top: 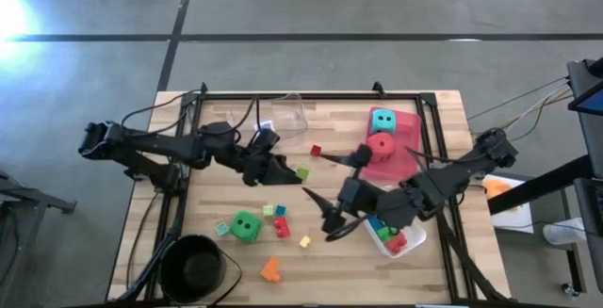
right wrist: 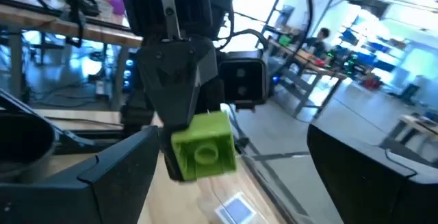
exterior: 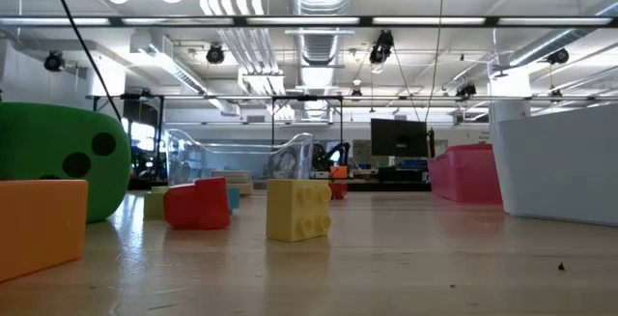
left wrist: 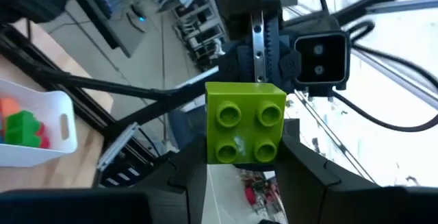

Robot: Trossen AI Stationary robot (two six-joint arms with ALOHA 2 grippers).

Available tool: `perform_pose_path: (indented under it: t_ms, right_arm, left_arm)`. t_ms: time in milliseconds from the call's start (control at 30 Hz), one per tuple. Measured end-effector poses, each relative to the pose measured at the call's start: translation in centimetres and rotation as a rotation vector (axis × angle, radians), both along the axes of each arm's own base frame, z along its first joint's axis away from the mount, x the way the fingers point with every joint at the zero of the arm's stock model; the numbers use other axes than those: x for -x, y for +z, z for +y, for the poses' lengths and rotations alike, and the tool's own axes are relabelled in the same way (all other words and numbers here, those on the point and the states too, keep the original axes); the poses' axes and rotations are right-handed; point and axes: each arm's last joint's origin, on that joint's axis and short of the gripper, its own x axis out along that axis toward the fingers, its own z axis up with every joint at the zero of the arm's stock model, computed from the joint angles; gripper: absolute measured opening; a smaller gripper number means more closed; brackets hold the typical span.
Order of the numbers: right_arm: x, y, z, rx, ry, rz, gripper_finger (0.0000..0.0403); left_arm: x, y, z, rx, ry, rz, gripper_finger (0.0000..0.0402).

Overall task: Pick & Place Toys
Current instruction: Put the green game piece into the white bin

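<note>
Above the table's middle my left gripper [top: 294,171] is shut on a lime green brick [left wrist: 246,122], held clear of the table. My right gripper [top: 322,216] faces it from the right, open wide. In the right wrist view its fingers [right wrist: 123,166] stand to either side of the brick [right wrist: 202,148] without touching it. A green die [top: 246,225] and small red, yellow, teal and orange bricks [top: 281,225] rest on the table nearer the front. A teal die [top: 382,120] and a red die [top: 381,145] sit in the pink tray [top: 407,162]. My left gripper pinches the lime green brick by two opposite side walls [left wrist: 212,152] between its two fingers. The fingers lie level and point toward the table's right. The brick is lifted clear, its studs [left wrist: 227,116] turned back toward the wrist and its underside toward my right gripper.
A white tray [top: 413,242] holding several bricks stands at the front right. A clear tray [top: 287,115] stands at the back and a black bowl [top: 193,266] at the front left corner. In the low view a yellow brick [exterior: 297,210] and a red brick [exterior: 198,203] stand mid-table.
</note>
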Motion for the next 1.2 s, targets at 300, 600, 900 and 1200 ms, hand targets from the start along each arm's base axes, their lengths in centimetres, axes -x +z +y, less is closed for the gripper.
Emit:
perform_pose_path:
  t_ms: [300,600,900,1200]
  right_arm:
    - [-2.3,0.4,0.9,0.051,0.057,0.030,0.0366]
    - [-3.5,1.0,1.2,0.075,0.048,0.081,0.0363]
    - [-4.2,1.1,1.1,0.080,0.035,0.112,0.0231]
    - [-3.9,1.3,0.9,0.074,0.031,0.106,0.0129]
  left_arm:
    - [0.1,0.5,-0.5,0.006,-0.019,-0.053,0.0135]
    - [0.2,0.8,-0.9,0.033,-0.039,-0.079,0.0135]
    - [0.3,0.9,-1.1,0.033,-0.048,-0.089,0.0135]
    - [0.3,1.0,-1.2,0.036,-0.055,-0.101,0.0135]
